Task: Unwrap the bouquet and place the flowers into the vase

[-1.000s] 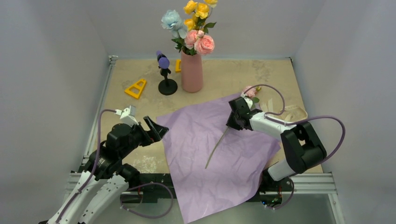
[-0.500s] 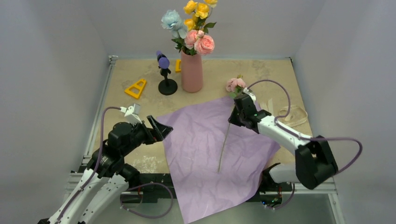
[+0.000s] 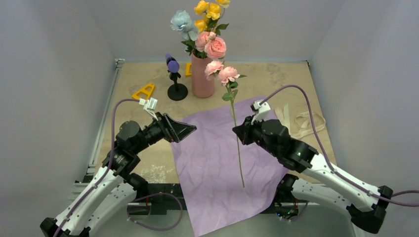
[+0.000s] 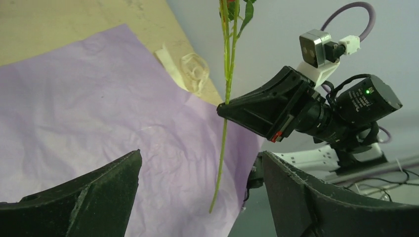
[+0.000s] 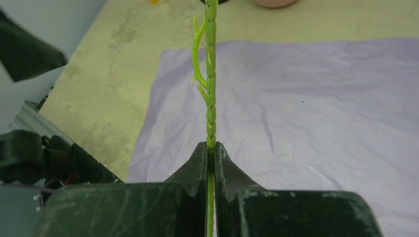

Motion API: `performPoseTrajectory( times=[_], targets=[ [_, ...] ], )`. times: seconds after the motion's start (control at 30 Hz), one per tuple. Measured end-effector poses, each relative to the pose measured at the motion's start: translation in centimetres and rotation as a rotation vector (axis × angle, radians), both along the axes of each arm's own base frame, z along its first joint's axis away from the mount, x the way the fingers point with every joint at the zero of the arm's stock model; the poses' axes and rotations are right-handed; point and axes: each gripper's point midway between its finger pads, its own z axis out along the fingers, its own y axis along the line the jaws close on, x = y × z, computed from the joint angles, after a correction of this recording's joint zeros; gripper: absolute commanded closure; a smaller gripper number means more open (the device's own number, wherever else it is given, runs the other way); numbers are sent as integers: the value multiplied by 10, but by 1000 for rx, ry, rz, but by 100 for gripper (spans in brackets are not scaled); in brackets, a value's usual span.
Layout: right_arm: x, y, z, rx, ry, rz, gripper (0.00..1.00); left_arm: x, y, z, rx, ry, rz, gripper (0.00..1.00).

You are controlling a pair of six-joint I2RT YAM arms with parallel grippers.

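Top view: a pink rose stem (image 3: 237,143) is held upright, clenched by the right fingers (image 3: 244,133) above the lilac paper (image 3: 212,168), which is spread on the counter (image 3: 276,79). Its blooms are seen just beside the vase (image 3: 201,79), in which other flowers (image 3: 205,29) are standing. The left fingers (image 3: 179,130) are spread wide and nothing is grasped.

Left wrist view: the stem is framed between the parted left fingers and touched by neither.

Right wrist view: the stem is pinched squarely at the fingertips.
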Motion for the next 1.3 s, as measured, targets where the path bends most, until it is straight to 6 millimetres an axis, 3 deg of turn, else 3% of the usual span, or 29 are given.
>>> performPoseTrajectory(
  times=[0.23,0.43,0.67,1.03,1.13,1.3],
  targets=[
    [-45,10,29,-6,-193,157,100,-8,-26,31,-57,-157,-169,11],
    [-74,30,14,-114,-279,275,100,-18,-39,37,-33,-259,-270,16],
    [-77,53,2,-222,-331,314,100,-29,-43,51,-38,-378,-333,16],
    [-72,88,64,-92,-394,287,100,-32,-37,63,-37,-501,-299,19],
    [-71,96,74,-64,-398,281,100,-27,-35,64,-47,-518,-264,23],
    [-71,106,73,-62,-392,289,100,-19,-32,75,-68,-551,-208,27]
  ],
)
